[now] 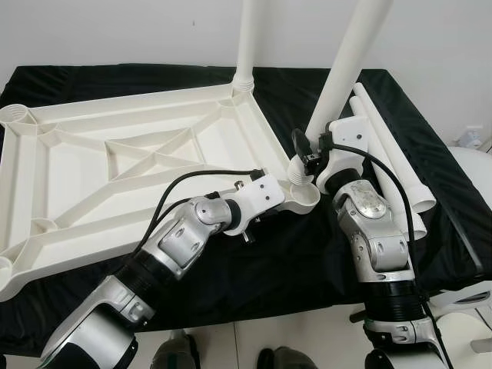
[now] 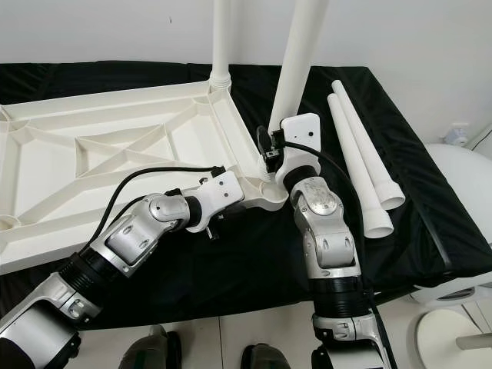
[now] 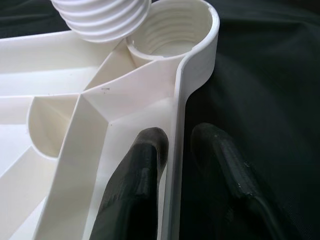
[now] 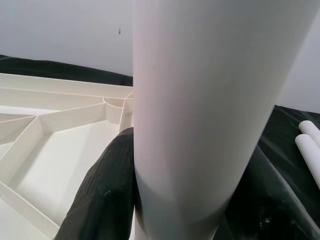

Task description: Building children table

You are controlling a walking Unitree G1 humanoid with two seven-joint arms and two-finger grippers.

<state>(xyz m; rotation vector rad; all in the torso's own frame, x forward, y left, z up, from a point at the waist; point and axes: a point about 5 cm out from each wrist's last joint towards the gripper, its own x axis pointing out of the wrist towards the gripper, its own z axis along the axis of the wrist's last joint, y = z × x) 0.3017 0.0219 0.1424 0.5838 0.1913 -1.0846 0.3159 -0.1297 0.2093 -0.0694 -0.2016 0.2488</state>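
A black cloth [image 1: 254, 269] is covering the work surface, with the white tabletop [image 1: 77, 165] lying underside up. At its near right corner the left gripper [image 3: 175, 145] is pinching the rim, probably steadying it, while the right gripper [image 4: 185, 200] is clasping a leg [image 1: 346, 58] whose threaded end is hovering, tilted, just beside the socket [image 3: 172, 32]. Farther back another leg [image 1: 247, 38] is standing in the far corner, and two spare legs [image 2: 361, 154] are lying to the right.

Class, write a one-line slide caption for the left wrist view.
Black fingers pinch the white plastic tabletop's rim beside its threaded corner socket.

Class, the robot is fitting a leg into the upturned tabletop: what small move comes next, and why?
Probably shift the tilted leg over the socket and upright; its threaded end sits beside the opening. The right pincer grips it, the left pincer clamps the tabletop rim.
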